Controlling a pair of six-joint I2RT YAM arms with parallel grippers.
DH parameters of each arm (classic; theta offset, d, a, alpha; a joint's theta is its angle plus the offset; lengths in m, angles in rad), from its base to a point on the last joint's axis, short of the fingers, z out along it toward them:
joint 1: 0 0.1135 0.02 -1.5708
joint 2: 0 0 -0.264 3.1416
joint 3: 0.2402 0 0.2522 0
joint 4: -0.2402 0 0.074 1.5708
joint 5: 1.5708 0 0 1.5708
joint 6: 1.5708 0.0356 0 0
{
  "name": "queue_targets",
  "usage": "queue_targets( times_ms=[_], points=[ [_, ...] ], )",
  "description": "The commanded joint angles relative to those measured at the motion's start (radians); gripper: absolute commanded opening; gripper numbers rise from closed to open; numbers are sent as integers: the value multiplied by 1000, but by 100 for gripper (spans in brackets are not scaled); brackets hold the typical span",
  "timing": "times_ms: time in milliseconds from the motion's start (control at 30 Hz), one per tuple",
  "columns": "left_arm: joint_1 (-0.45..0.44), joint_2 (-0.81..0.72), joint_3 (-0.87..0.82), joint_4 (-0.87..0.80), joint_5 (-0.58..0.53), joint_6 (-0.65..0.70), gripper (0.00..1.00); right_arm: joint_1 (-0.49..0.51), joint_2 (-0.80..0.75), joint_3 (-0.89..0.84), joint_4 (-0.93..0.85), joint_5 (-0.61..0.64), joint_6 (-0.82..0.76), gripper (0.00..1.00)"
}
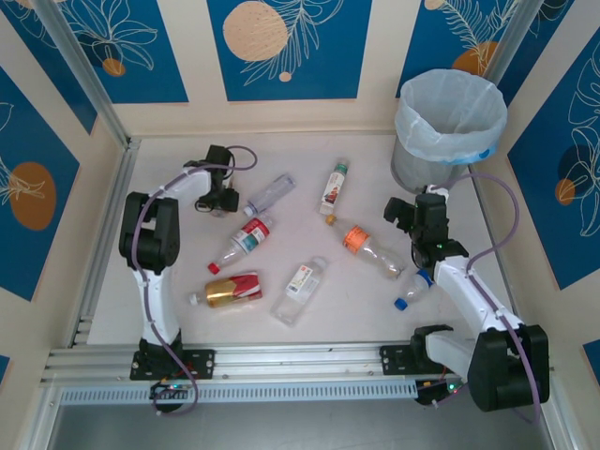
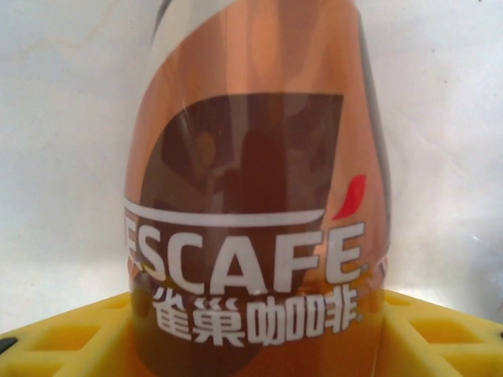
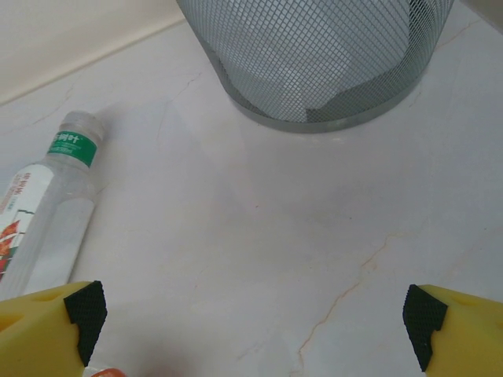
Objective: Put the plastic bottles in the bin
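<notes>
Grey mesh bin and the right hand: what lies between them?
Nothing; the right wrist view shows bare white tabletop from right hand to round grey mesh bin.

Bare table (image 3: 259, 212) lies open between right tool (image 3: 255, 318) and bin (image 3: 314, 71).

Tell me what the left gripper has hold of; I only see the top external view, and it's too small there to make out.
Observer: A brown-labelled bottle printed NESCAFE. The left gripper has its yellow fingers against both sides of it.
Operator: Is the right gripper carrying one too?
Observer: No. The right gripper is open and empty, with its fingertips wide apart over bare table.
</notes>
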State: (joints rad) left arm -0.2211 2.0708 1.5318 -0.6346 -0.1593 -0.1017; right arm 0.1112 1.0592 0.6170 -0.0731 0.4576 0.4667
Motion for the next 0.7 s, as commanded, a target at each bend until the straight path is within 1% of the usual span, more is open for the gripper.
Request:
queue_targets(
  times_ms=[0,67,200,300,433,567,633,667],
  points=[
    [-6,-71,-34,22,13,6,60,7,-33,33,-45,-85,53,99],
    [-7,-86,-43,22,10,4,59,8,-33,51,-77,-130,75,99],
    [-6,-137,-88,54,20,-6,59,15,-46,70,-115,-149,120,99],
    [-7,-188,-121,74,47,-7,58,19,-69,68,-115,-189,141,99],
    [-11,-279,-167,101,145,-4,56,20,-80,70,-163,-271,163,99],
    [-26,-400,-229,149,221,-8,54,26,-72,59,-187,-412,219,99],
    [-36,-452,-262,189,292,-36,54,35,-65,44,-161,-482,275,99],
    [-46,-477,-283,216,350,-47,54,42,-60,34,-132,-524,303,99]
  ],
)
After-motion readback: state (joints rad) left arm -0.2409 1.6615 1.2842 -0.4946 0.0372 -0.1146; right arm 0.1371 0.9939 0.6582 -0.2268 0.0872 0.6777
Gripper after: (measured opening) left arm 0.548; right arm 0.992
